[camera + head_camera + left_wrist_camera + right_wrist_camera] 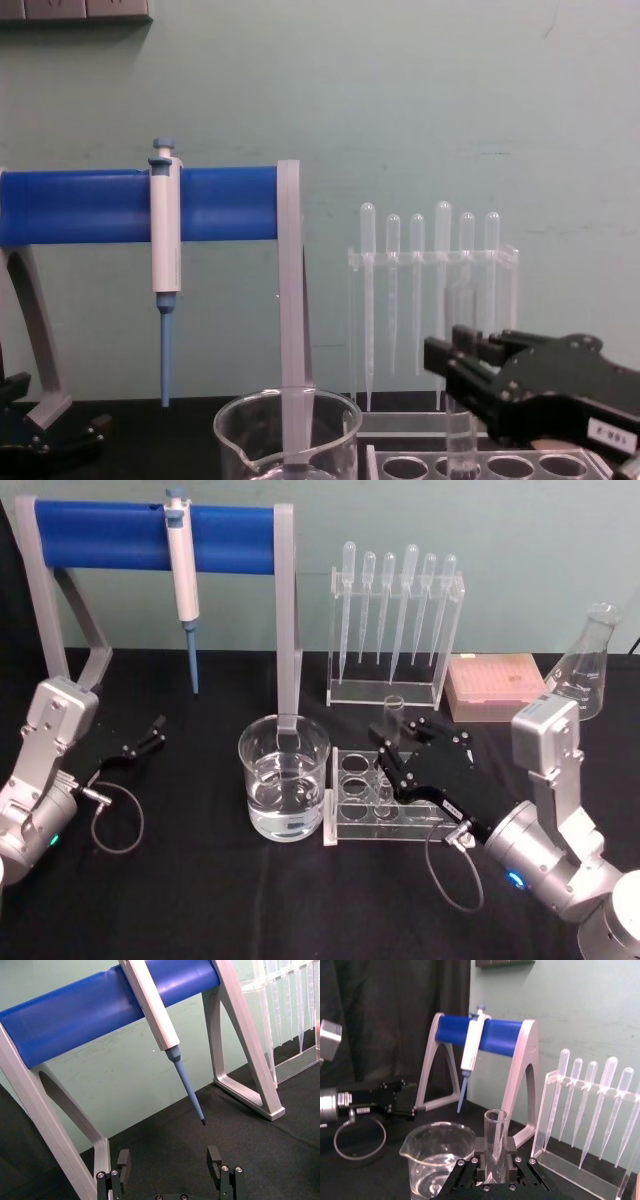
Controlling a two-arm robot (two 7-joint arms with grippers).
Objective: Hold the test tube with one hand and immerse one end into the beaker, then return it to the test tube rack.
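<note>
1. The long clear glass test tube stands upright, open rim at the top, gripped partway down its length. Its lower end sits at a hole of the clear acrylic tube rack; whether it touches the rack floor cannot be determined.
2. The black right gripper on its silver arm is clamped on the test tube, one finger on either side of the glass. In the chest view the same gripper reaches in from the right edge, just above the rack's holes.
3. The wide clear glass beaker with a pouring spout stands just left of the rack on the black table. It holds clear liquid to roughly half its height. The tube is outside it.
4. The black left gripper hangs low at the left side of the table, well apart from the beaker. Its fingers are spread apart and hold nothing.
5. Behind the beaker stands a grey frame with a blue cylindrical bar. A white-and-blue pipettor hangs from it, tip down.
6. Behind the rack, a clear stand holds six thin plastic pipettes, bulbs up.
7. To the right sit a pink tip box and a clear conical glass flask.
</note>
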